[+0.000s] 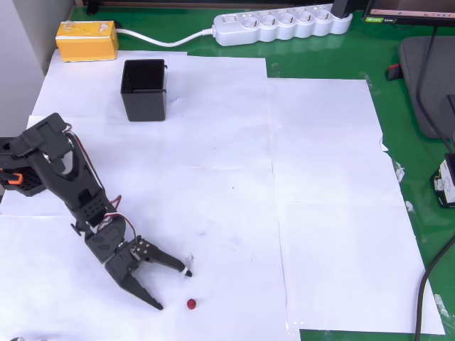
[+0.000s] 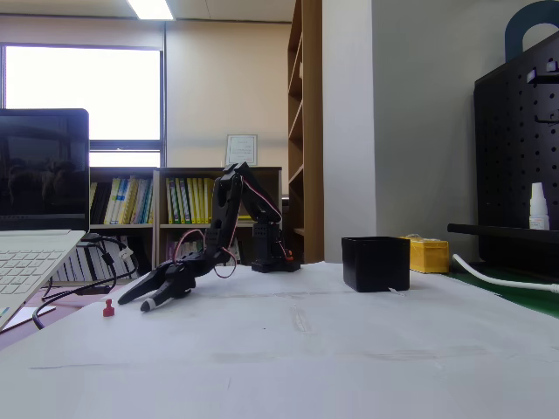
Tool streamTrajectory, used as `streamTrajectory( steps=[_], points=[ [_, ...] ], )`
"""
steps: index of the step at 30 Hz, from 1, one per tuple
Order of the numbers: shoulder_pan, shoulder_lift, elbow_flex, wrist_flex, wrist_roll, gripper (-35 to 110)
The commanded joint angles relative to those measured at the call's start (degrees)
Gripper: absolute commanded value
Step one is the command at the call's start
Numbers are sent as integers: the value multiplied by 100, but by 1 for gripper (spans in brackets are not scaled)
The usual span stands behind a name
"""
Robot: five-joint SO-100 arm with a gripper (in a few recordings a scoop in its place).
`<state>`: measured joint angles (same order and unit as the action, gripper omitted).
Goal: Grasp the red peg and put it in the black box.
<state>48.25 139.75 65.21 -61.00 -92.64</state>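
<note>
Reaching low over the white paper [image 1: 320, 177], my gripper [image 1: 173, 289] sits at the lower left of the overhead view with its two fingers spread wide and nothing between them. The red peg [image 1: 191, 304] lies on the paper just beyond my fingertips, toward the bottom edge of that frame and a little to their right, untouched. From above the peg is a small round dot, so its long axis cannot be read there; in the fixed view the red peg [image 2: 108, 307] stands upright at the left of the frame, its narrower top pointing up from a wider base, just left of my gripper [image 2: 136, 303]. That side view also shows my fingers angled down almost to the paper, which the overhead view does not reveal. The black box [image 1: 144, 89] stands in the upper left of the overhead view, its open mouth facing up, well apart from the peg. A yellow block [image 1: 87, 40] sits beyond it, with a white power strip [image 1: 284, 25] along the top edge.
</note>
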Motion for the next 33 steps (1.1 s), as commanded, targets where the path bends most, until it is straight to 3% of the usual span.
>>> streamTrajectory(
  steps=[1, 16, 33],
  points=[
    [-44, 167, 659, 229, -114, 32],
    [-149, -255, 1116, 2048, -378, 32],
    [-457, 26, 1617, 2109, -501, 32]
  ],
)
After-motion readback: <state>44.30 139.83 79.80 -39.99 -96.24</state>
